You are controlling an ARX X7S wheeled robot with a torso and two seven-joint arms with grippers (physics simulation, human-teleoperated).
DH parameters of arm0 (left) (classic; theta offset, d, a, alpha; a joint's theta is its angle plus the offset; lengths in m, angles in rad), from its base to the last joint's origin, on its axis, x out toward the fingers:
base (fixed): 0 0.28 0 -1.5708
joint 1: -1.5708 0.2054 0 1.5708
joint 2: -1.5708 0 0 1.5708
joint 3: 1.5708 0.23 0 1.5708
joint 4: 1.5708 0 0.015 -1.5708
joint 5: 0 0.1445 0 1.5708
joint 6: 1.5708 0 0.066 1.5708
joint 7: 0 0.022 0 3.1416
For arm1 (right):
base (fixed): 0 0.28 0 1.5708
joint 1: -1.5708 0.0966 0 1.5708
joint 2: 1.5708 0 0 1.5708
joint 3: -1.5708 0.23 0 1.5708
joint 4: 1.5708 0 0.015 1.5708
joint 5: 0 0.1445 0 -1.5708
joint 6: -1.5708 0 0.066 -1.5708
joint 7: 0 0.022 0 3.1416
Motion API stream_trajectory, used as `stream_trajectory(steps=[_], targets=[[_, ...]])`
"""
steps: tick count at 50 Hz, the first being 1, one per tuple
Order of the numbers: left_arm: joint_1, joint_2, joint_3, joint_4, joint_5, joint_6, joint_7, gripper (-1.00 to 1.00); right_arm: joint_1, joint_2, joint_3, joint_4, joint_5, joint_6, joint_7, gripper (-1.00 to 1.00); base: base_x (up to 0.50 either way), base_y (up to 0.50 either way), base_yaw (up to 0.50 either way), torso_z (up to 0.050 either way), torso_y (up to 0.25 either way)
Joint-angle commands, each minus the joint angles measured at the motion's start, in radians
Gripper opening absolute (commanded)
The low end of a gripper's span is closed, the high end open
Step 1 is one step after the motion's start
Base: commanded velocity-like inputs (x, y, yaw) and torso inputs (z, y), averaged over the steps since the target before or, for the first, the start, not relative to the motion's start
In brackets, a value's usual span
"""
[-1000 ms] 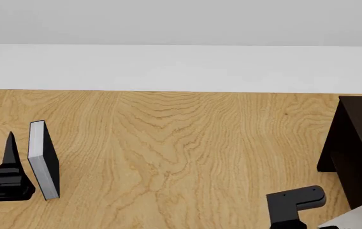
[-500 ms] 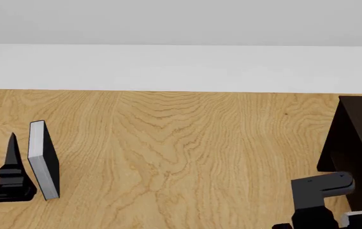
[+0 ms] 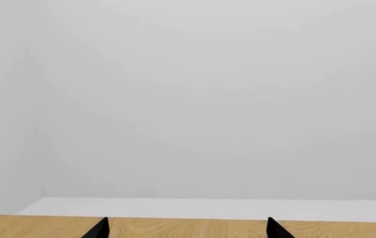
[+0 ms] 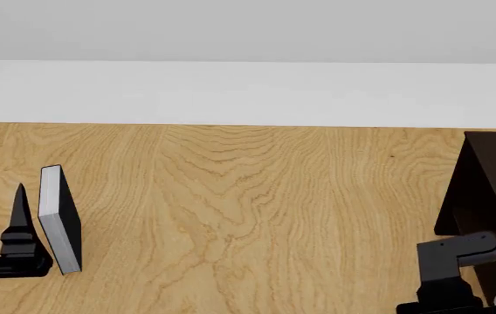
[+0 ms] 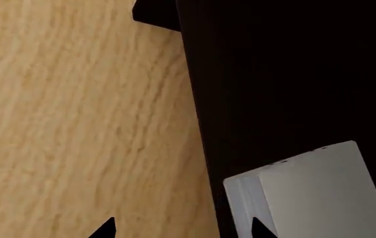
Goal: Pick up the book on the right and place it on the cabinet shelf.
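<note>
The grey book (image 5: 307, 193) lies against the dark cabinet (image 5: 287, 74) at the worktop's (image 4: 248, 196) right end, the right gripper (image 5: 178, 229) fingers spread and released beside it.

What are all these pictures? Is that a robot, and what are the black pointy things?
Yes, it is a robot with two arms, drawn by a computer. One picture comes from a camera on its head, looking down at a light wooden table. The other two come from cameras on its wrists. The black points are the tips of each arm's tool, which pinches things.

The left tool is open and holds nothing; its camera mostly sees a white wall. Beside that tool a thin black-covered book stands upright on the table.

At the table's right side is a big, almost black wooden cabinet. The right tool is open beside it. Its camera sees a thick light-grey book against the cabinet. I cannot tell what that book rests on.
</note>
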Motion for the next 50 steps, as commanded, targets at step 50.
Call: stream_trajectory(steps=[50], targets=[[0.005, -0.005, 0.019, 0.010, 0.019, 0.007, -0.019, 1.00, -0.196, 0.009, -0.010, -0.775, -0.061, 0.012, -0.006, 1.00, 0.00, 0.00, 0.00, 0.000, 0.000]])
